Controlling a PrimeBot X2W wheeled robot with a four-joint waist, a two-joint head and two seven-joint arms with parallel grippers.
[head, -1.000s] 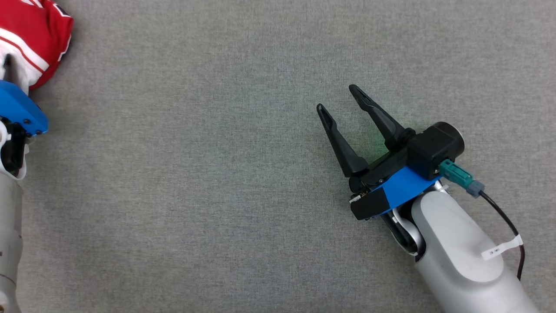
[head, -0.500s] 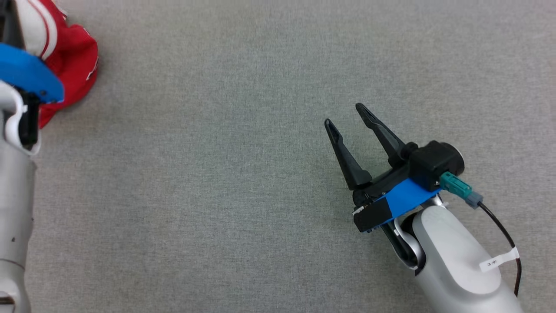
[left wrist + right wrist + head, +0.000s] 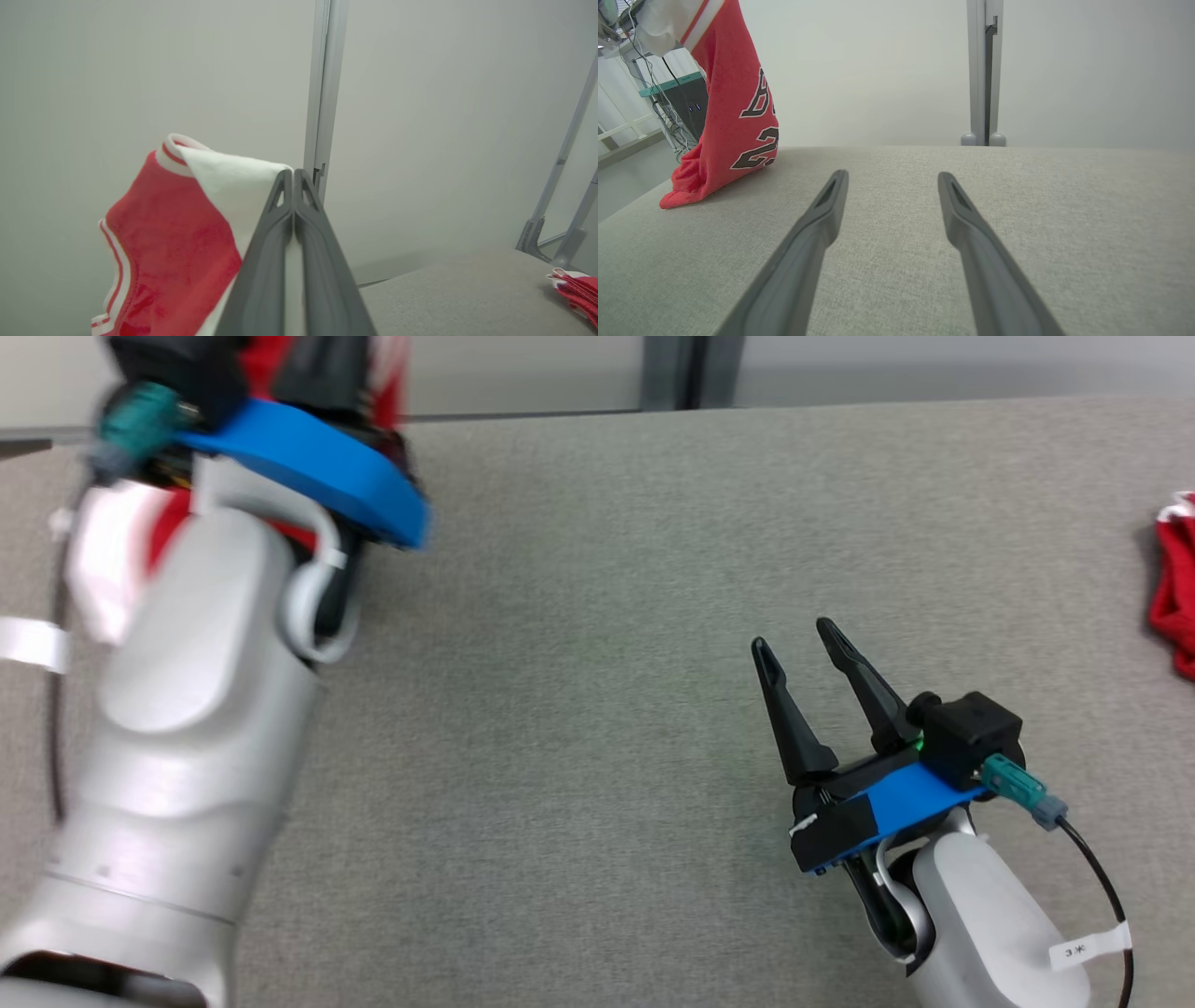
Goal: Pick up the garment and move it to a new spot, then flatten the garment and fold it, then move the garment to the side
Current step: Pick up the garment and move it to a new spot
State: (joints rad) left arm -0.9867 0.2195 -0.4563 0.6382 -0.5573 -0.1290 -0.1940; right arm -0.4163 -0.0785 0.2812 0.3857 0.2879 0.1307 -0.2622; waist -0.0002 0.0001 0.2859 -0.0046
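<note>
Garment (image 3: 173,233), a red jersey with white trim and black lettering, hangs from my left jaws, which are pressed together on a white fold of it. In the left wrist view the two fingers (image 3: 266,261) meet at the tips with the cloth caught between them. From the right wrist view I see it draped down at the far left of the counter (image 3: 597,691), its lower end touching the grey fabric surface close to the edge while the rest is raised. My left forearm (image 3: 187,728) is blurred at the left of the head view, with red cloth showing behind the blue wrist plate (image 3: 308,476). My right jaws are spread wide and hold nothing. Their fingers (image 3: 792,719) sit low over bare counter at the lower right, well apart from the garment. A second bunch of red cloth (image 3: 1172,593) lies at the counter's right edge. A grey post (image 3: 985,70) stands behind the counter's far side.
</note>
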